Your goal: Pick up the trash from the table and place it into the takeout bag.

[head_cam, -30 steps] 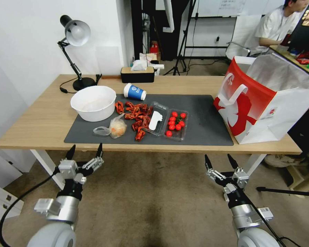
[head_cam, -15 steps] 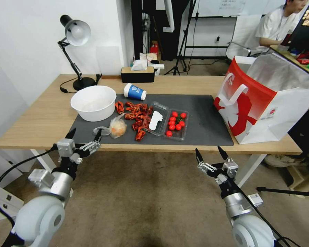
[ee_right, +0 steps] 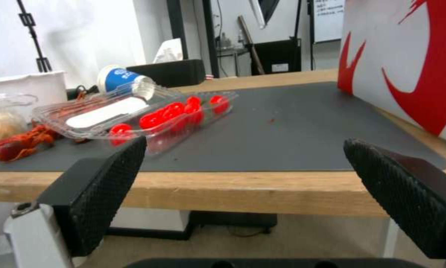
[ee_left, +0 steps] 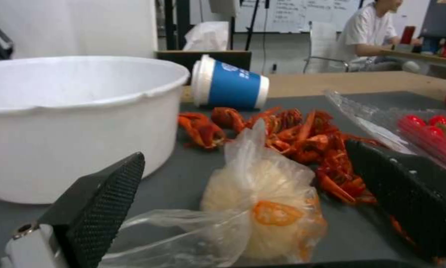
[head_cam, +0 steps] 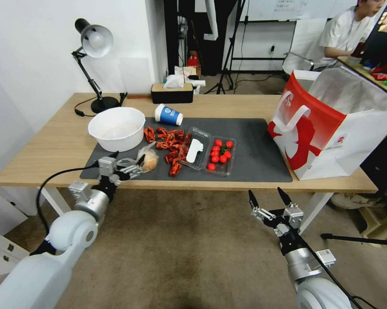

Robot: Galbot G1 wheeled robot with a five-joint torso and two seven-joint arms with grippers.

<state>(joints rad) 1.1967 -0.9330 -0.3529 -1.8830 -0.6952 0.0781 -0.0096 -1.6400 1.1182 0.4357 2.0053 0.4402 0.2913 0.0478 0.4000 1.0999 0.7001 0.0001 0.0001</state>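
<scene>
The left hand [head_cam: 126, 164] is hovering with fingers spread on either side of the clear plastic bag with the orange lump [head_cam: 148, 159], lying on the dark mat [head_cam: 253, 150] of the desk [head_cam: 51, 146] beside a white bowl [head_cam: 116, 128]. The right hand [head_cam: 267, 201] is hanging spread in front of the desk's front edge. The red-and-white takeout bag [head_cam: 330, 124] is standing at the desk's right end.

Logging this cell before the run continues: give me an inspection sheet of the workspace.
Surface: light-wood table with dark grey mat.
Job's things: clear plastic bag with orange lump; blue-and-white paper cup on its side; red-and-white takeout bag at the right end.
Clutter: white bowl, red crayfish shells, clear tray of cherry tomatoes.
Grippers: left gripper open around the plastic bag; right gripper open in front of the table edge.
Cables: black lamp cord.
Surroundings: black desk lamp, tissue box.
</scene>
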